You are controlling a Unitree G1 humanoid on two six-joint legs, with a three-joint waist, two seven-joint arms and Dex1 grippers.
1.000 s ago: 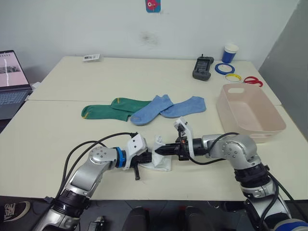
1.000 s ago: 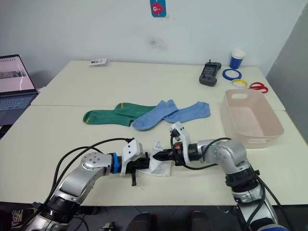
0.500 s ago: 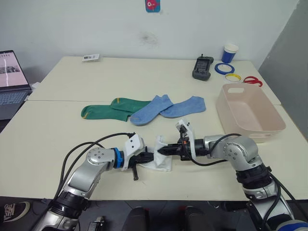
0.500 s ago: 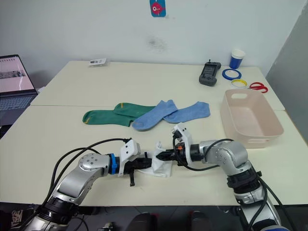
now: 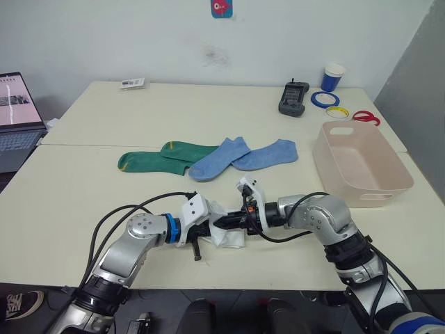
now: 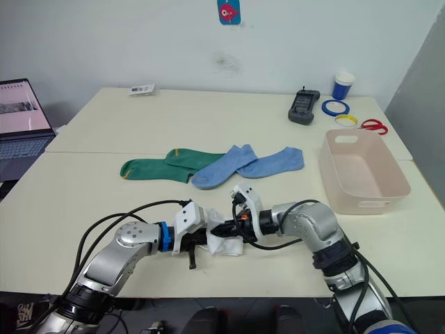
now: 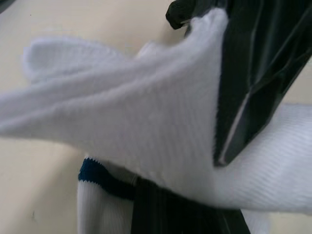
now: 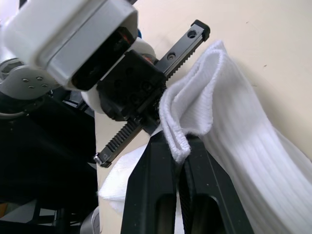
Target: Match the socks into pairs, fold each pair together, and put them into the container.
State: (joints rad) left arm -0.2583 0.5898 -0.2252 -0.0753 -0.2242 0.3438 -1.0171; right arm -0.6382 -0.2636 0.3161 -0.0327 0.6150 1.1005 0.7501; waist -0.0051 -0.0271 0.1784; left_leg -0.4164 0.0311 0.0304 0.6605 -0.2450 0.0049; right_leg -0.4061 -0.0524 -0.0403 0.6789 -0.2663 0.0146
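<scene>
We are drawing the right gripper [image 6: 224,224], clamped on the white pair's [image 6: 226,240] edge, leftward over the fold; left gripper [image 6: 201,237] closure: shut.

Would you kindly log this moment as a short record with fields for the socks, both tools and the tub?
white socks: near table edge, held between both tools
right tool: shut on a fold of the white socks
left tool: at the white socks; shut
green socks: flat, mid-table, overlapping
light blue socks: flat, overlapping each other, one lying over a green sock
container: on the robot's right, no socks inside
</scene>
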